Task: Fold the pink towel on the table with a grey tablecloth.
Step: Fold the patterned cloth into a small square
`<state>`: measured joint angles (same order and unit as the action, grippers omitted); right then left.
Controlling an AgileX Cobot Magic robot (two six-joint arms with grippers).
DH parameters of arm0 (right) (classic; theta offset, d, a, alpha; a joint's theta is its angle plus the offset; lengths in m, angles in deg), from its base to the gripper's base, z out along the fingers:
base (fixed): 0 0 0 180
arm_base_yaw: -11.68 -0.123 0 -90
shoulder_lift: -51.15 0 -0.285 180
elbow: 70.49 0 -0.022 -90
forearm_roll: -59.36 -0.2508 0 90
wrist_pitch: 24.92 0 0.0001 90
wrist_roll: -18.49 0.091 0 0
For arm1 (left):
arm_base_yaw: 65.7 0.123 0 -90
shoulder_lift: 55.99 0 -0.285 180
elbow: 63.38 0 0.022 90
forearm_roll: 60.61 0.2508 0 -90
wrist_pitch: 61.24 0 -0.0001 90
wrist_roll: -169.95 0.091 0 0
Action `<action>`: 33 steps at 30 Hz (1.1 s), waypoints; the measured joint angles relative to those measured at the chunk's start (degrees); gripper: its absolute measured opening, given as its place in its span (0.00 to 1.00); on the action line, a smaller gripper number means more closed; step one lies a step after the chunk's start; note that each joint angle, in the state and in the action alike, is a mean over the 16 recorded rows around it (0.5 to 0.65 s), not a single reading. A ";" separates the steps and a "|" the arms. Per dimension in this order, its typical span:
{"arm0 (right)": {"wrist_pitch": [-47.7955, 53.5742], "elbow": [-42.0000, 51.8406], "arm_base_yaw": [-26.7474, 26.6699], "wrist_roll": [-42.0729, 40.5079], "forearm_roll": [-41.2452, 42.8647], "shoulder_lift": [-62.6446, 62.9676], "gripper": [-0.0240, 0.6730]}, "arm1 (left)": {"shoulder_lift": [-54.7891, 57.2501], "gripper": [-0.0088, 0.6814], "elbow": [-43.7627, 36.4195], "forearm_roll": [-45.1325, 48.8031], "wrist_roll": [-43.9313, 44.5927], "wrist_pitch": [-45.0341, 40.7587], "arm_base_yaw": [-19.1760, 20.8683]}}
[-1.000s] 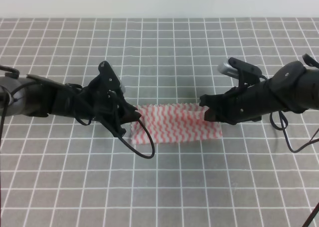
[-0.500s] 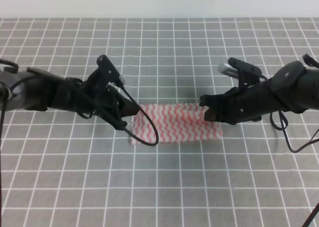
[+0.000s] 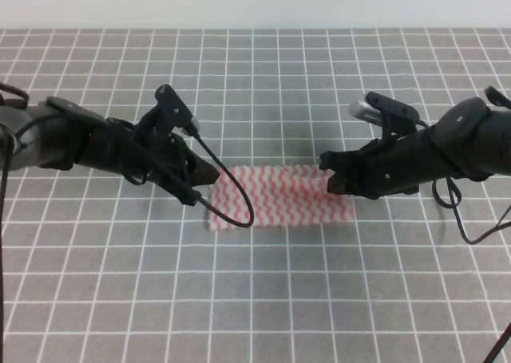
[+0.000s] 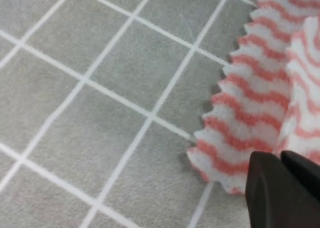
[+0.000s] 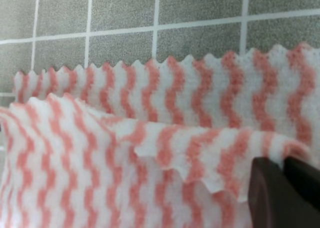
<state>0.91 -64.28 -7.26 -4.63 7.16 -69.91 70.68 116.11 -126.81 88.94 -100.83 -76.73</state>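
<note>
Pink towel [image 3: 279, 197] lies folded in a long strip on the grey gridded table [image 3: 263, 299], near its middle, between your two arms. Your left pincer [image 3: 206, 174] sits at the strip's left end with its fingers [image 4: 280, 188] pressed together; you cannot tell whether any cloth is caught between them. Your right pincer [image 3: 329, 178] is closed on the towel's upper layer at the right end, lifting that edge just off the layer beneath.
</note>
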 joint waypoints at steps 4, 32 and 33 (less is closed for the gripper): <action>-0.02 0.00 0.00 0.03 0.00 0.03 0.01 | 0.00 0.05 0.08 0.03 -0.14 0.62 0.00; -0.64 0.05 0.07 0.13 -0.25 0.50 0.01 | -3.67 0.32 3.48 0.66 -9.70 -4.26 -1.60; -0.69 0.05 0.06 0.14 -0.28 0.46 0.01 | -3.68 0.30 3.49 1.06 -10.21 -4.86 -2.02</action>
<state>0.22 -64.23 -7.20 -4.50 6.88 -69.45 67.00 119.61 -125.76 78.73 -105.68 -78.75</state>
